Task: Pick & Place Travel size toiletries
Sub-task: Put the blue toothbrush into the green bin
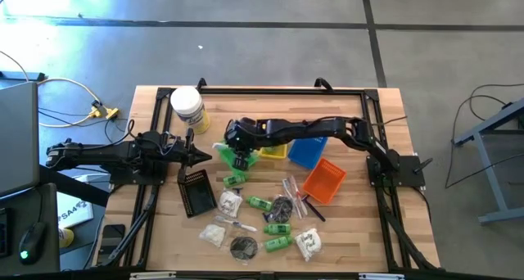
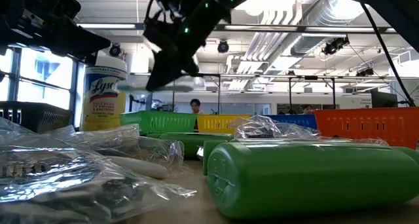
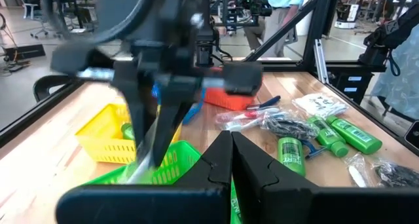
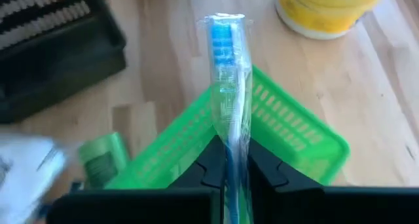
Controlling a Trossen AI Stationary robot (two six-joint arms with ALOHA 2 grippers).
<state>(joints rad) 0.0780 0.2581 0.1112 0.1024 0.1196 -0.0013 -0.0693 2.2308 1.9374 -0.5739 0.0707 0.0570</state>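
Right tool (image 4: 230,160): clamped on clear-wrapped toothbrush (image 4: 227,73), above green basket (image 4: 298,142)
Left tool (image 3: 230,160): shut, empty, waiting left
Risk: slick wrap, end grip; toothbrush may pivot, slip, miss basket

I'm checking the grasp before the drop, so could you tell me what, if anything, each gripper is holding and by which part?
The right gripper pinches a clear-wrapped toothbrush by its handle, bristle end outward, above the green basket. The left gripper is shut on nothing.

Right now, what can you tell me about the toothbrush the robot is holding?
The toothbrush is a thin stick with blue and white bristles, sealed in a clear, shiny plastic wrapper. The right claw is shut on its lower part, so it points straight out past the fingers. It hangs above the green basket and does not seem to touch it. Its handle end is hidden in the claw.
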